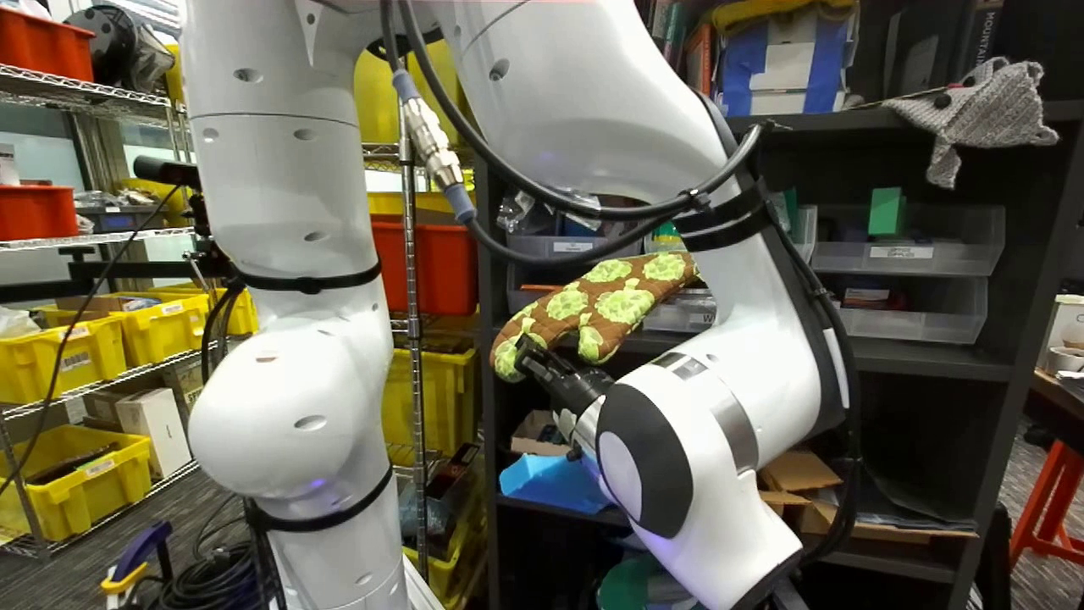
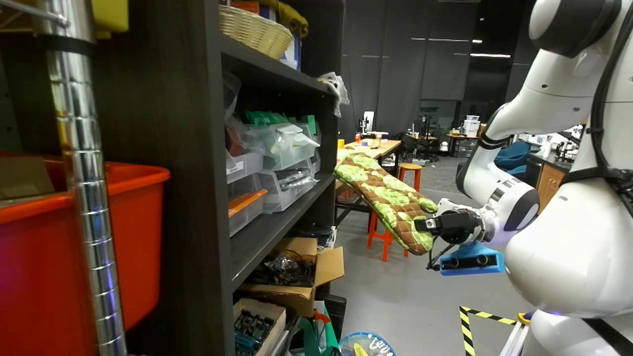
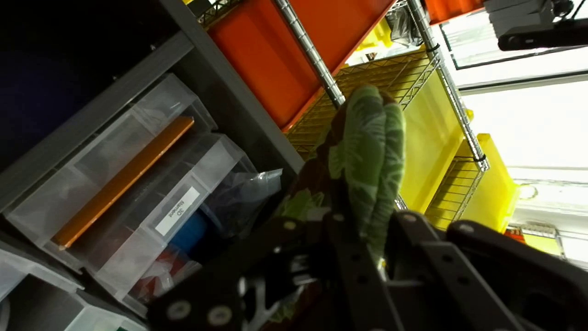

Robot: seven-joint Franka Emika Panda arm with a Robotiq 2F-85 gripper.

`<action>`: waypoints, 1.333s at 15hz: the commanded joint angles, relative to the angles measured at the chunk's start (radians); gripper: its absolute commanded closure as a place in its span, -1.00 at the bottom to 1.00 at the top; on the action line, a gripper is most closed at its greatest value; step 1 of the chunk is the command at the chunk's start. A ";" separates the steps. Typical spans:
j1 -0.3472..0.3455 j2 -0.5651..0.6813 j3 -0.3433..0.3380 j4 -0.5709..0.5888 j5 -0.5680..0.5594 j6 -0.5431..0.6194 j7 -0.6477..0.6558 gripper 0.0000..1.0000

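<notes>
Rigid black end effector (image 2: 423, 225) tight on a quilted, leafy-patterned fabric oven mitt (image 2: 384, 198)

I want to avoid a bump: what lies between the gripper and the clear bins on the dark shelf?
In an exterior view the oven mitt lies there, clamped in the gripper and extending toward the clear bins.

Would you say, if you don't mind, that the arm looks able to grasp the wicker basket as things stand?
Probably not: the gripper is shut on the oven mitt, so it likely has no grip free, and the wicker basket sits on a shelf above the gripper's level.
</notes>
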 commanded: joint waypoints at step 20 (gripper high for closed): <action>0.100 0.584 0.127 0.444 0.237 0.177 -0.036 0.93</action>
